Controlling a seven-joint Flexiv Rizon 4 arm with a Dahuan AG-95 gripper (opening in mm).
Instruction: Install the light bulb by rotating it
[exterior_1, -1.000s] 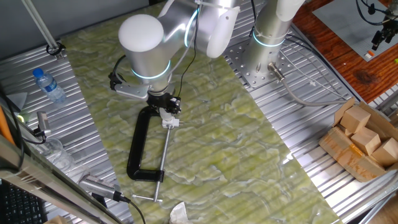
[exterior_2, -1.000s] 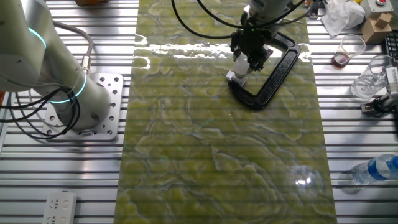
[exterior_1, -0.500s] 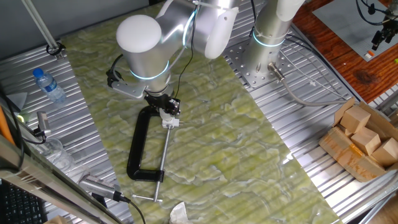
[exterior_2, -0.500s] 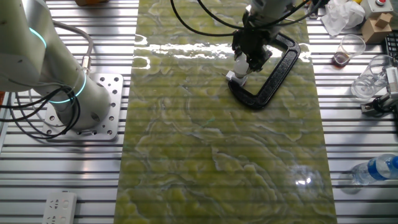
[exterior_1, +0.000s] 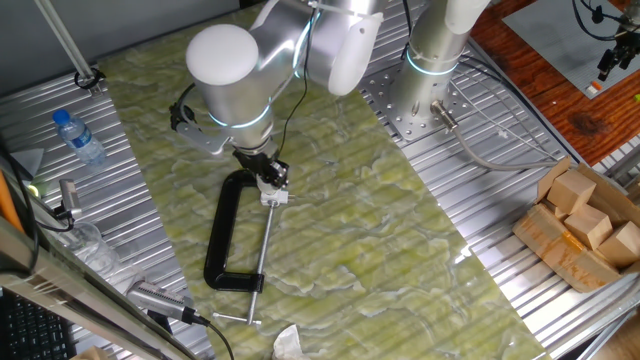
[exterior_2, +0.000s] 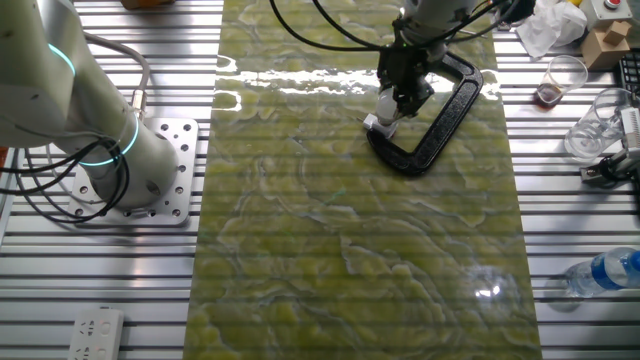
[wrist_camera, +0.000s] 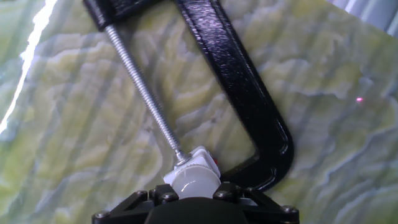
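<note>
1. Your gripper (exterior_2: 400, 97) sits over the jaw end of the black C-clamp (exterior_1: 222, 235), with its fingers (exterior_1: 270, 177) drawn in close around the light bulb (wrist_camera: 190, 182); only a narrow gap is left, filled by the bulb.
2. In the hand view you see the pale rounded bulb right at the gripper's black housing, touching the small white block (wrist_camera: 198, 163) that sits at the end of the clamp's threaded screw (wrist_camera: 142, 88).
3. The clamp lies flat on the green marbled tabletop (exterior_2: 350, 260), and the bulb is at its jaw end.
4. You cannot see the fingertips themselves in the hand view; they are cut off at the lower edge.
5. From both fixed views the bulb is nearly covered by the gripper, so actual contact is hard to confirm.
</note>
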